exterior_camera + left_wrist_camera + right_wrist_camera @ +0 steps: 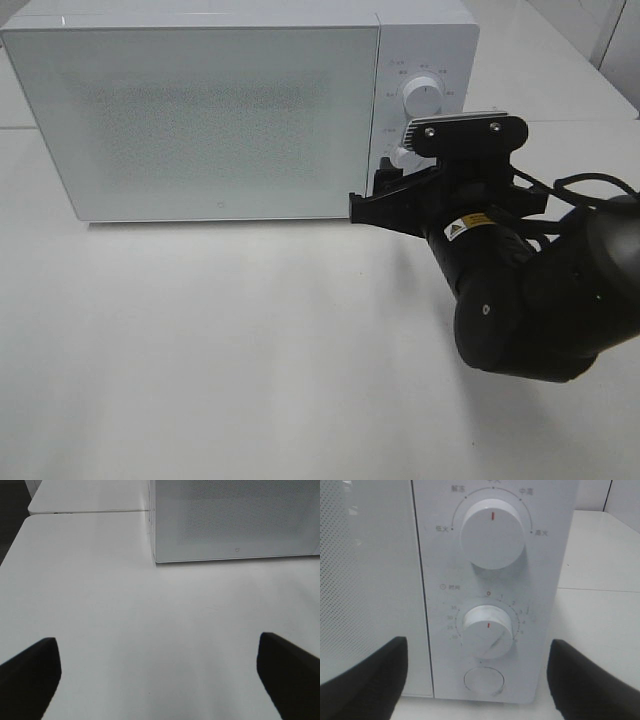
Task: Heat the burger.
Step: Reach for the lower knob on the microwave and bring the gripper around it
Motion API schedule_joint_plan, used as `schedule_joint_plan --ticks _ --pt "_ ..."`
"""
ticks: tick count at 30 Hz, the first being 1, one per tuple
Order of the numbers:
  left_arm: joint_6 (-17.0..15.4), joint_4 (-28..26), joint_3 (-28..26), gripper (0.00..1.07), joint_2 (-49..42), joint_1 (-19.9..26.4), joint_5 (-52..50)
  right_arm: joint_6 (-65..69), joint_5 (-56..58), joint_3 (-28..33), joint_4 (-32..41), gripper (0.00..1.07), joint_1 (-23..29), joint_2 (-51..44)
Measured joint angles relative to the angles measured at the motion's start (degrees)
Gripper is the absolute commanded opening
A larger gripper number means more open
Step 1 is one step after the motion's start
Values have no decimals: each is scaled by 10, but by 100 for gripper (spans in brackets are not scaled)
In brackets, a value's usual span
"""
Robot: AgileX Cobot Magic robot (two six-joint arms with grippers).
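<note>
The burger is out of view. A white microwave stands at the back of the table with its door shut; the frosted door hides the inside. My right gripper is open at the control panel, and in the right wrist view it straddles the lower timer knob without touching it. The knob's red mark points at 0. My left gripper is open and empty above the bare table, in front of the microwave's left corner.
The upper power knob has its red mark pointing straight up. A round door button sits below the timer knob. The white table spreads in front of the microwave. A second table adjoins at the back.
</note>
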Motion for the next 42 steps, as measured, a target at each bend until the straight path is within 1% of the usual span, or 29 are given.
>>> schedule_joint_plan --ticks 5,9,16,21,29,35,42 --pt "0 0 0 100 0 0 0 -5 0 -25 -2 75 -5 25" --pt "0 0 0 100 0 0 0 -5 0 -49 -1 75 -20 44" --pt "0 0 0 100 0 0 0 -5 -1 -71 -10 75 -45 65" --pt "0 0 0 100 0 0 0 -5 -1 -88 -21 75 -46 87" --pt "0 0 0 100 0 0 0 3 0 -103 -43 75 -63 97" --pt "0 0 0 100 0 0 0 6 -2 -115 -50 75 -64 107" --pt "0 0 0 100 0 0 0 7 1 -115 -50 75 -64 117"
